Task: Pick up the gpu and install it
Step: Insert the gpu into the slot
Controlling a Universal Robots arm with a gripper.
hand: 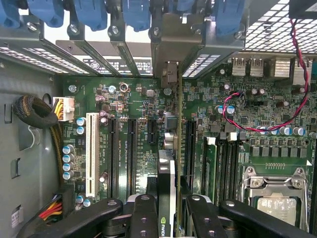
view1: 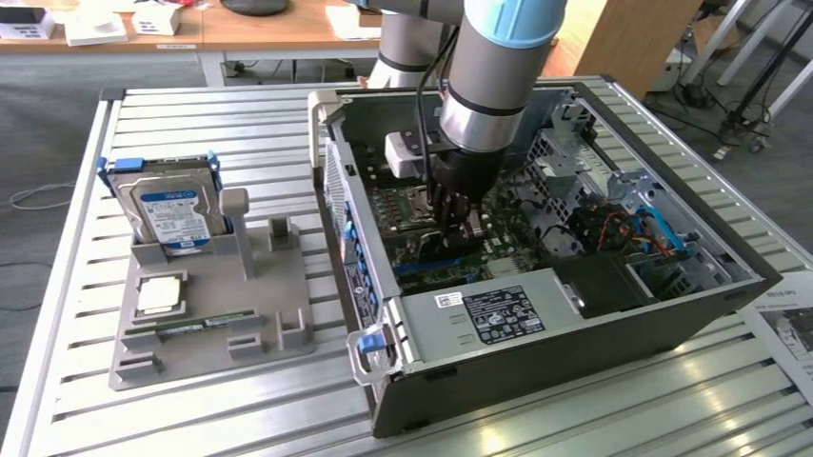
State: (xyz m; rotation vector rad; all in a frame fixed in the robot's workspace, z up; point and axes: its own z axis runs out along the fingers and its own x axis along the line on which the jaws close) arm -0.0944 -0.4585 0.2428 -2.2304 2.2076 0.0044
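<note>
- One arm works here: mine, a grey and light-blue robot arm reaching straight down into an open dark-grey computer tower case [view1: 711, 295] that lies on its side on a slatted metal table [view1: 76, 286].
- My black two-fingered claw [hand: 168, 218] is partly closed, gripping the gpu [hand: 166, 188], a thin flat dark card seen edge-on, with a silvery metal bracket at its far end.
- In the wrist view the card stands upright on its edge over the green motherboard [hand: 237, 124], lined up along a long black expansion slot [hand: 190, 148]; its bracket reaches the row of rear slot openings with blue clips [hand: 89, 12].
- I judge the step in hand to be the install: the card is already picked up and down in the case. Whether it is fully seated I cannot tell.
- Finishing, as I judge it, calls for the card's edge to stay true to the slot, with straight downward pressure and no tilt.
- In the exterior view my wrist is vertical, claw [view1: 455, 214] pointing down, low in the middle of the case.
- Toward the exterior view's left, well apart from the case, a grey plastic parts stand [view1: 209, 314] holds a boxy silver hard drive with a blue-white label [view1: 171, 214], untouched.
</note>
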